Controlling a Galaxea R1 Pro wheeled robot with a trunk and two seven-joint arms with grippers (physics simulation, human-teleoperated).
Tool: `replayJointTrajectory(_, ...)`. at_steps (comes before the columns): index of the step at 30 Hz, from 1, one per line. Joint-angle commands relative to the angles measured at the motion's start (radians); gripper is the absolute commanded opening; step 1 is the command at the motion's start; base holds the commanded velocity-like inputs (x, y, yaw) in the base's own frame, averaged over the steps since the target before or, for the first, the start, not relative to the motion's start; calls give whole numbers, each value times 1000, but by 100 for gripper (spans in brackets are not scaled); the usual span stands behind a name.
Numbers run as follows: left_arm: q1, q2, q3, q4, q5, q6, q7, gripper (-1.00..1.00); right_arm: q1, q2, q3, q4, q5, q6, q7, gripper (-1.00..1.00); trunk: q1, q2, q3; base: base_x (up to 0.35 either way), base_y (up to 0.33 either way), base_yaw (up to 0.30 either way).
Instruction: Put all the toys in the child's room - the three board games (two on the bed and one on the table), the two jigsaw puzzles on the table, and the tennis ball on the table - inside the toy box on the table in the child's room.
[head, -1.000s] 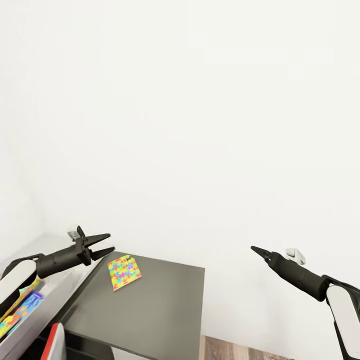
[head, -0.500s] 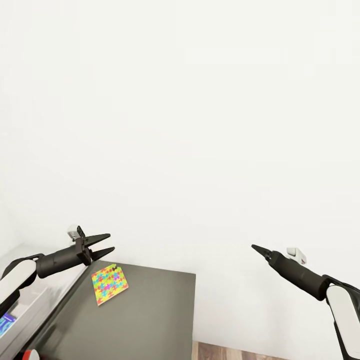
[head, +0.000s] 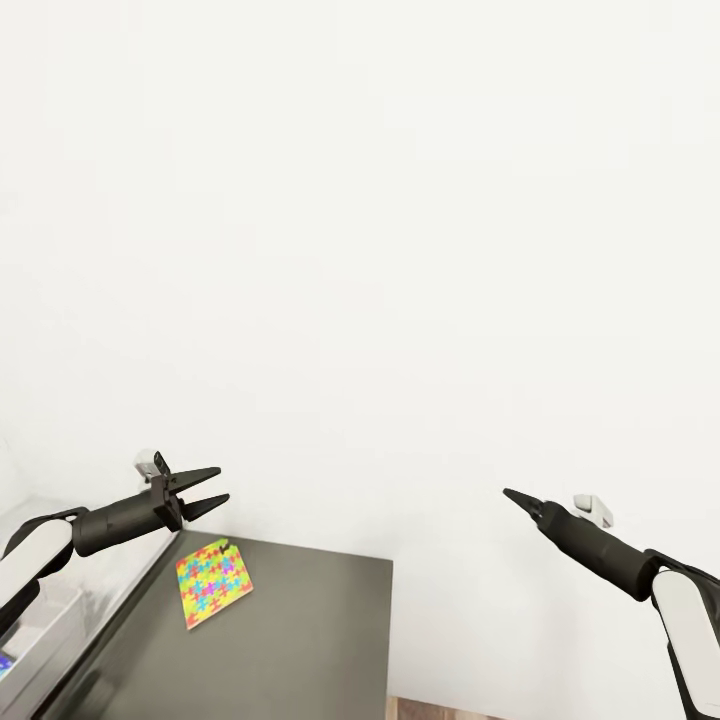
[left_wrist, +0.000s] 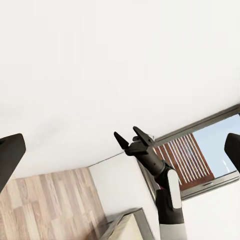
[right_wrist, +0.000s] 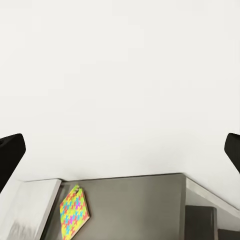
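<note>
In the head view's lower left, a jigsaw puzzle (head: 213, 594) lies flat on the dark cabinet (head: 300, 640). The left gripper (head: 212, 485) is held up well away from it, jaws spread and empty. At lower right, the right gripper (head: 512, 497) holds nothing, jaws spread in the left wrist view.

The dark grey cabinet top (head: 290, 640) looks smooth and matt, the jigsaw puzzle (head: 212, 583) a glossy printed card, the floor (left_wrist: 45, 210) pale wood planks.
</note>
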Motion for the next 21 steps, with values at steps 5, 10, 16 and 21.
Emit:
replayJointTrajectory(5, -1, 1, -3, 1, 5, 4, -2, 100, -1, 0, -2, 0, 8, 5, 10, 100, 0, -1, 0, 85, 94, -12)
replayJointTrajectory(10, -1, 1, -3, 1, 5, 5, -2, 100, -1, 0, -2, 1, 8, 4, 10, 100, 0, -1, 3, 67, 29, -173)
replayJointTrajectory(16, -1, 1, -3, 1, 5, 4, -2, 100, -1, 0, -2, 1, 8, 4, 10, 100, 0, -1, 7, 11, 4, -237)
replayJointTrajectory(21, -1, 1, -3, 1, 5, 4, -2, 100, -1, 0, -2, 2, 8, -1, 10, 100, 0, -1, 9, 2, 1, -122)
